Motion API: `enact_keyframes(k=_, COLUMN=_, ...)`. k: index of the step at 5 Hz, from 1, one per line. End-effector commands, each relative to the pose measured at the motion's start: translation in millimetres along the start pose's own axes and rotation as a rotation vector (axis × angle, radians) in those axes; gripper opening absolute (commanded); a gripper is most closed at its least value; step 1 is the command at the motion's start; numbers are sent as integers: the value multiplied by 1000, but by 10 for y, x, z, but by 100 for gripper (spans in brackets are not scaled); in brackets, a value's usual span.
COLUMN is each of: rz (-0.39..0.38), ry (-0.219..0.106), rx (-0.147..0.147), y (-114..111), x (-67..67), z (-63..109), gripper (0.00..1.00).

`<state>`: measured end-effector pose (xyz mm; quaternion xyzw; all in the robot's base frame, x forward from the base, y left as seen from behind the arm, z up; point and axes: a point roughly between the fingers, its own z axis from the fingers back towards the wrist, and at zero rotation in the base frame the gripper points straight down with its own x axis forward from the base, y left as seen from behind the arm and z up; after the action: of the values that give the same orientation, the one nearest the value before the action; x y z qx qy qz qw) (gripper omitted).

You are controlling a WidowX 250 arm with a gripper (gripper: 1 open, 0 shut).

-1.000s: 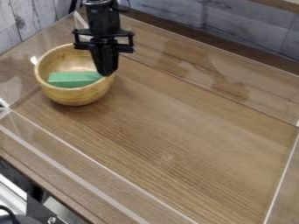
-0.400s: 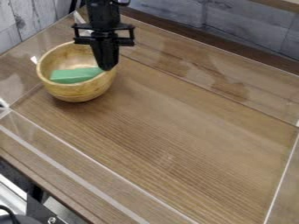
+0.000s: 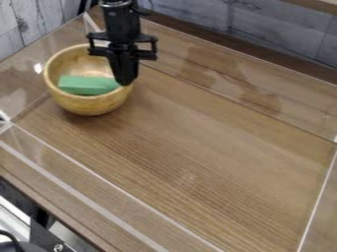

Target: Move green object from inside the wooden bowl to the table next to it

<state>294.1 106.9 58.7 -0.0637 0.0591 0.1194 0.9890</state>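
While the green block (image 3: pixel 86 87) is lying inside the wooden bowl (image 3: pixel 82 102), the gripper (image 3: pixel 125 79) is pinched together on its right rim; it needs to keep its grip, then lift and tilt the bowl to tip the block out.

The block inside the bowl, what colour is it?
Bright green. The block shows clearly in the camera view, lying in the bowl.

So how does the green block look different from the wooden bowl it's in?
The green block is flat and rectangular; the bowl is round with thick raised walls. The block is bright green; the bowl is light tan with visible grain. The block is much smaller and lies inside the bowl, while the bowl sits directly on the table. Both are at the table's far left, partly behind the gripper.
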Motion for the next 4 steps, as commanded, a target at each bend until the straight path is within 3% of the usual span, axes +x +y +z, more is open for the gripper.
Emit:
enact_keyframes(k=1, rz=15, ry=-52, rx=8, y=24, x=48, z=129, gripper=0)
enact_keyframes(k=2, rz=30, ry=-48, rx=4, y=75, x=62, z=96, gripper=0)
enact_keyframes(k=4, rz=60, ry=-38, rx=2, y=-146, x=-175, z=-137, gripper=0)
